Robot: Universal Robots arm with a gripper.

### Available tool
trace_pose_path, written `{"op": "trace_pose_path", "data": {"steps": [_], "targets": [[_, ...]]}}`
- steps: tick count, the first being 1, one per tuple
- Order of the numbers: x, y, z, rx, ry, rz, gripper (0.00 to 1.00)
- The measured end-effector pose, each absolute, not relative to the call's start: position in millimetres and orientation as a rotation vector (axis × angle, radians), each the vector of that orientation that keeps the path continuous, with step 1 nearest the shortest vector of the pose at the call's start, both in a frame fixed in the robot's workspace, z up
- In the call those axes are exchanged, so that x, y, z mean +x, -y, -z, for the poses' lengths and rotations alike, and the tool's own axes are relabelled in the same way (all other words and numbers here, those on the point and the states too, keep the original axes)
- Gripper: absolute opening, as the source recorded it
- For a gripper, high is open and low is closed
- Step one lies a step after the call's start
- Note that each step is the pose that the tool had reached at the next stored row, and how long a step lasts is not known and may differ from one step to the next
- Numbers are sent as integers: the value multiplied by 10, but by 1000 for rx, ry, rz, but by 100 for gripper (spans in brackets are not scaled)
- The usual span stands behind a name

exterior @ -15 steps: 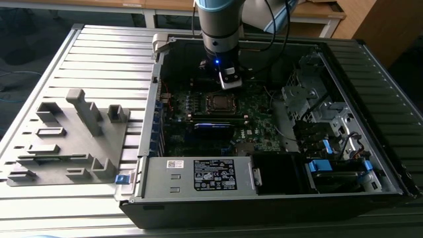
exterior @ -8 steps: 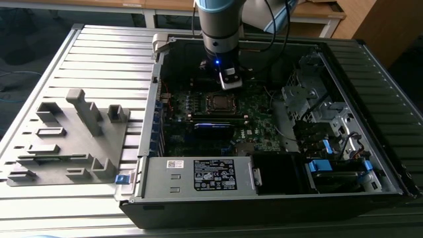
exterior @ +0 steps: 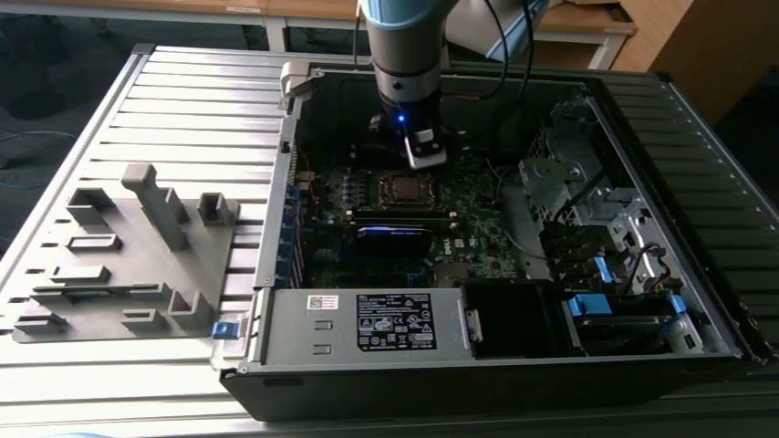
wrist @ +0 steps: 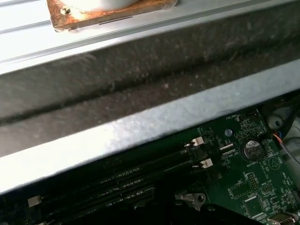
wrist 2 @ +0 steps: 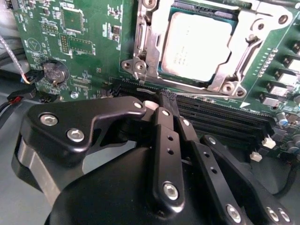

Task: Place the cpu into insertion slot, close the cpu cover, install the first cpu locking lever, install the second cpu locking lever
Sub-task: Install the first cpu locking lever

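Dull silver-grey metal is showing inside the socket. The cpu (wrist 2: 194,44) is lying flat in its slot on the green motherboard (wrist 2: 93,70), just beyond the black memory slots (wrist 2: 225,119). The cpu cover (wrist 2: 246,47) is lying down around the chip, its thin silvery frame bordering every edge that is showing, so placing and covering are looking done. A bent lever end (wrist 2: 135,69) is sitting at the cover's corner nearest the memory slots. Whether it is hooked under its catch I cannot tell.

The claw (wrist 2: 165,97) is hanging above the board with its black links drawn together to a narrow tip, looking clenched and carrying nothing. In the second wrist view that tip is lining up over the end of the memory slots. The cpu is therefore lying ahead of the tip and a little to one side, across the memory slots rather than beneath it. The lever end is the part of the socket lying closest to the tip, near but apart. The memory slots' long axis is running crosswise to the line from tip to chip, parallel to the cover's nearest edge.

In the exterior view the arm is reaching down into the open computer case (exterior: 487,392), which is resting on the slatted desk (exterior: 182,100). The claw is hovering over the memory slots.
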State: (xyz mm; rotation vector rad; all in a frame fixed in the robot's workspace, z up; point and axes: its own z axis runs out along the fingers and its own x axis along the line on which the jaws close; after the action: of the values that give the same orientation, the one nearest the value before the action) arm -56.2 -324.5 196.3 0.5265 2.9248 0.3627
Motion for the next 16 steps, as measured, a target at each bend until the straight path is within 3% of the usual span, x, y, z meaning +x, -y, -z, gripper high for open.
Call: {"op": "trace_pose_path", "data": {"steps": [16], "targets": [[-538, 3305, -1948, 526, -2925, -361, 11]]}}
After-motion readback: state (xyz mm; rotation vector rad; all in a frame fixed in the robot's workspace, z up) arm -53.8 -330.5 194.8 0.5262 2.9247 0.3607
